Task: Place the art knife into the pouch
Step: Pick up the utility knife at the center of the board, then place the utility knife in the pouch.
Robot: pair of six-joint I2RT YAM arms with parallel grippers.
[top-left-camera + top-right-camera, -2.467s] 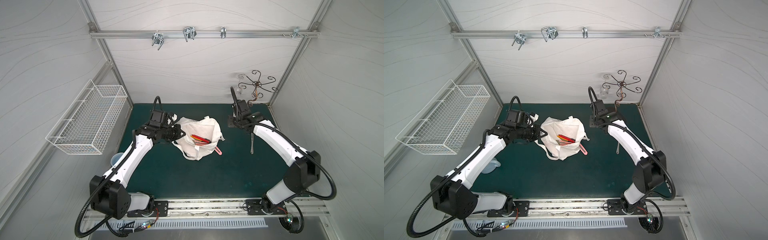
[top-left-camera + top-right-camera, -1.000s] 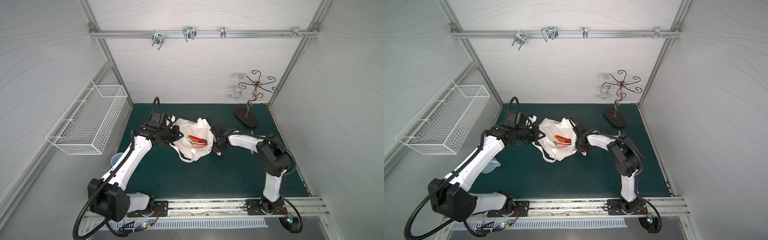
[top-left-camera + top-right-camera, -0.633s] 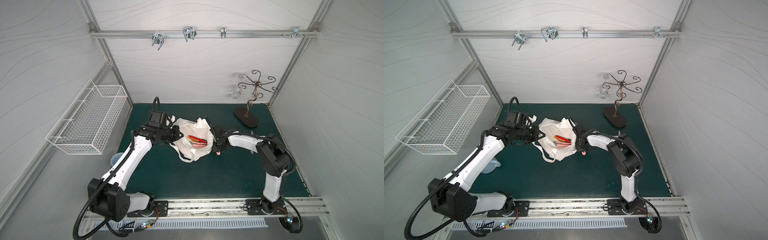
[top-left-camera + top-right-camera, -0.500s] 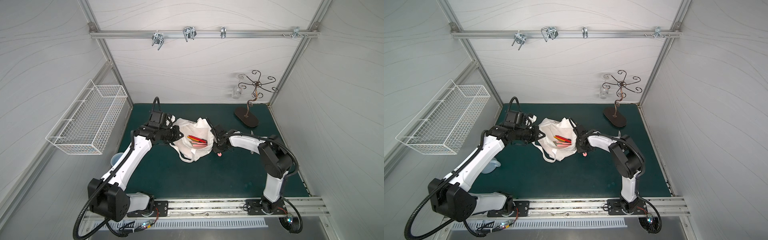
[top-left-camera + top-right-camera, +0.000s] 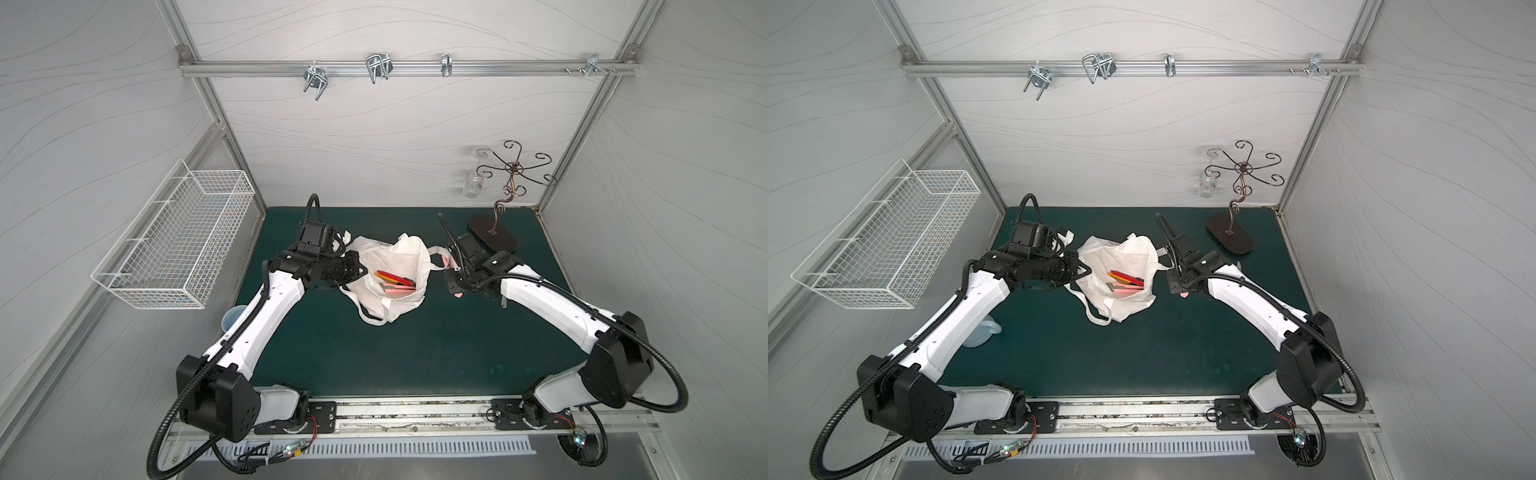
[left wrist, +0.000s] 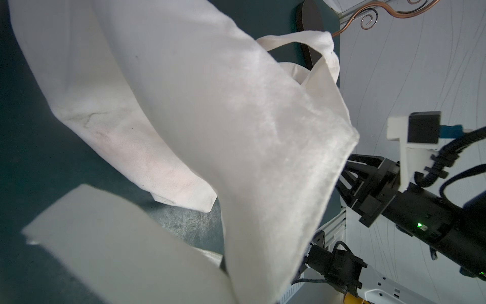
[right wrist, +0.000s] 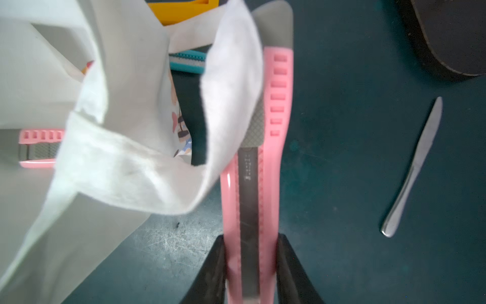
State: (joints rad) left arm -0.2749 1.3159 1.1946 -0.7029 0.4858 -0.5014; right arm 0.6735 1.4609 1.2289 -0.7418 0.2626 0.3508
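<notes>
A dark green mat (image 5: 415, 353) floors this white-panelled booth, with a wire basket (image 5: 174, 245) on the wall beyond my left arm and a scrolled metal stand (image 5: 492, 239) near my right wrist. My right gripper (image 7: 251, 242) is pinched narrow on the pink art knife (image 7: 249, 184), a finger on each side near one end, with the rest running out ahead of the fingertips. My left gripper (image 5: 355, 272) is clamped on the rim of the pouch (image 5: 390, 257), holding its mouth open between my two grippers; other cutters (image 5: 395, 281) lie inside. A strap (image 7: 131, 168) droops across the knife just ahead of my fingers, so I judge I should lift clear of that loop first, swing the far end over the rim, and release only once it points down inside. A table knife (image 7: 413, 168) lies on the mat on the side away from the pouch
</notes>
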